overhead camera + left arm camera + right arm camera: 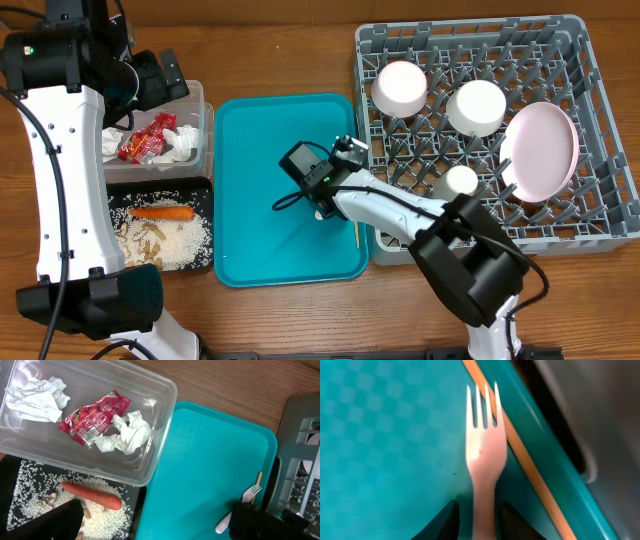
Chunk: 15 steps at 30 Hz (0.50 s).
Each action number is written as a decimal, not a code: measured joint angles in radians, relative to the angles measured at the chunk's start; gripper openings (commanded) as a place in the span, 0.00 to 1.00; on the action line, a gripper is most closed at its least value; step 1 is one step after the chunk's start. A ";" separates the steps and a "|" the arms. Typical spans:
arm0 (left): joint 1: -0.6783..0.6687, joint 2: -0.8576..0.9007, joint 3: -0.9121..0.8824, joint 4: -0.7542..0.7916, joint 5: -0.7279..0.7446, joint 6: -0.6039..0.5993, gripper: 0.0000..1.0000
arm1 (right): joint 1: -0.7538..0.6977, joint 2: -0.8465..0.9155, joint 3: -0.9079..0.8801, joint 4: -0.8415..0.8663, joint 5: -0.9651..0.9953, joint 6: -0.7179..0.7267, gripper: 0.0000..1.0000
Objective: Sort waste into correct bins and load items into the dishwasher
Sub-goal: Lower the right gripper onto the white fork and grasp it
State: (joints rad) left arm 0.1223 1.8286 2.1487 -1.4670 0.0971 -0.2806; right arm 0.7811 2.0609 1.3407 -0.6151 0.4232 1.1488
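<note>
A white plastic fork lies on the teal tray, tines pointing away, beside a thin wooden chopstick. My right gripper is low over the tray and closing. Its two dark fingers straddle the fork's handle with a narrow gap on each side. In the overhead view the right gripper sits at the teal tray's right side. My left gripper hangs wide open above the clear tub, holding nothing. The tub contains a red wrapper and crumpled napkins.
The black tray holds rice-like crumbs, beige bits and a carrot piece. The grey dish rack on the right holds two white bowls, a pale plate and a small cup.
</note>
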 measured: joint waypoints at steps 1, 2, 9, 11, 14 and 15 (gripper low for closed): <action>0.000 0.000 0.000 0.000 0.000 0.000 1.00 | 0.001 0.002 0.000 0.003 0.001 -0.001 0.29; 0.000 0.000 0.000 0.000 0.000 0.000 1.00 | 0.001 0.002 0.002 0.004 -0.001 -0.001 0.29; 0.000 0.000 0.000 0.000 0.000 0.000 1.00 | 0.001 0.002 0.002 0.004 -0.001 -0.001 0.25; 0.000 0.000 0.000 0.000 0.000 0.000 1.00 | 0.001 0.002 0.002 0.004 -0.002 0.000 0.25; 0.000 0.000 0.000 0.000 0.000 0.000 1.00 | 0.001 0.002 0.002 0.003 -0.002 -0.001 0.22; 0.000 0.000 0.000 0.000 0.000 0.000 1.00 | 0.001 0.002 0.002 0.002 -0.001 -0.002 0.20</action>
State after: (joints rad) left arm 0.1223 1.8286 2.1487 -1.4670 0.0971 -0.2810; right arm 0.7822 2.0628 1.3426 -0.6136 0.4221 1.1473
